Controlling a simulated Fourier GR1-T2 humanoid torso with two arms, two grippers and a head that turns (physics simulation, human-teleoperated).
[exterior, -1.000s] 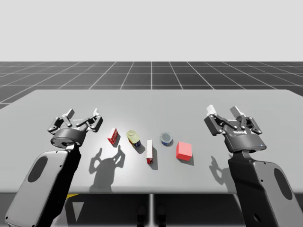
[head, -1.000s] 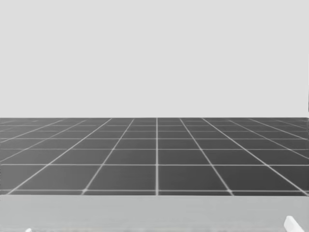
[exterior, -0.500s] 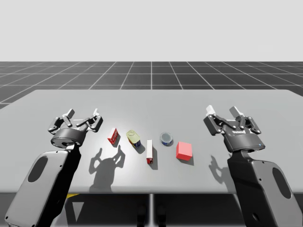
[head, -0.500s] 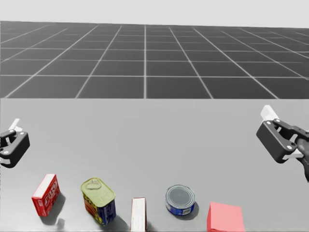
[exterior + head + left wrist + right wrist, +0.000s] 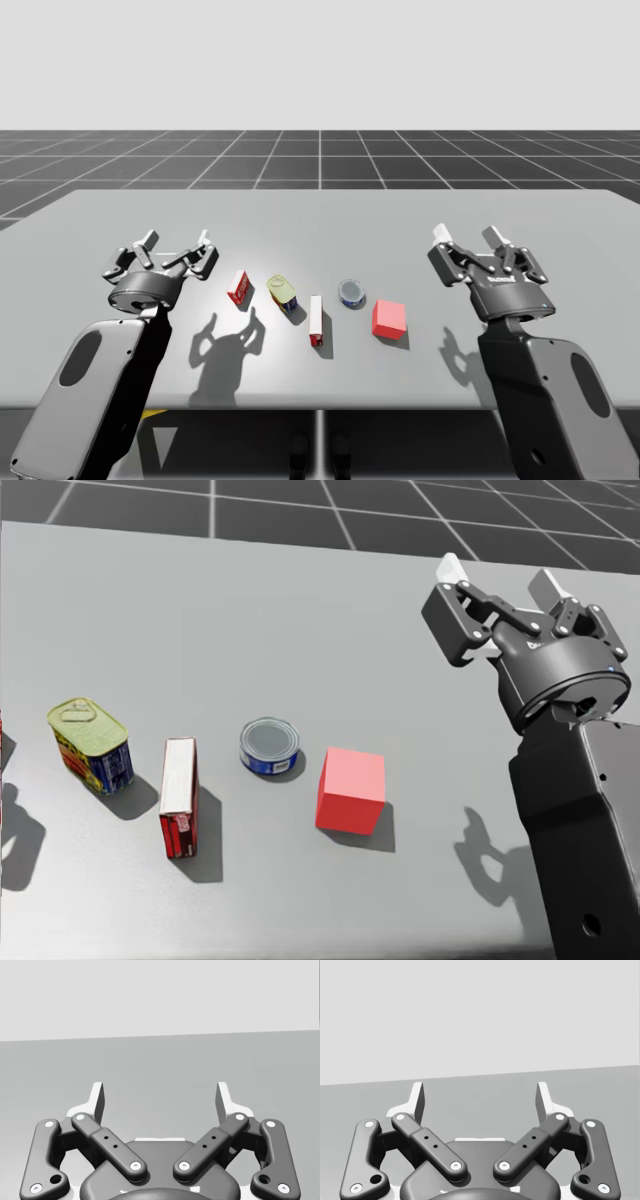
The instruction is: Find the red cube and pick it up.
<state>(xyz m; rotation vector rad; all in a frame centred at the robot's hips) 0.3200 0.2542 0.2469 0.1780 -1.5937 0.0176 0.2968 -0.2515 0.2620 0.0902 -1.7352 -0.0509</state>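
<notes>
The red cube [image 5: 388, 318] [image 5: 351, 789] rests on the grey table [image 5: 320, 220], right of the middle. My right gripper [image 5: 468, 238] [image 5: 498, 575] hovers open, to the right of the cube and a little farther back, apart from it. In the right wrist view the right gripper [image 5: 480, 1097] has nothing between its spread fingers. My left gripper [image 5: 177, 245] [image 5: 160, 1097] is open too, over the table's left side, far from the cube.
A row of items lies left of the cube: a round blue tin [image 5: 351, 292] [image 5: 269, 746], a slim red and white box [image 5: 316, 320] [image 5: 179, 795], a yellow-green rectangular can [image 5: 283, 292] [image 5: 90, 745], and a small red box [image 5: 239, 287].
My head has turned down and to the right, bringing the cube and my right arm into sight. My right gripper has crept slightly left; the left arm has not moved.
</notes>
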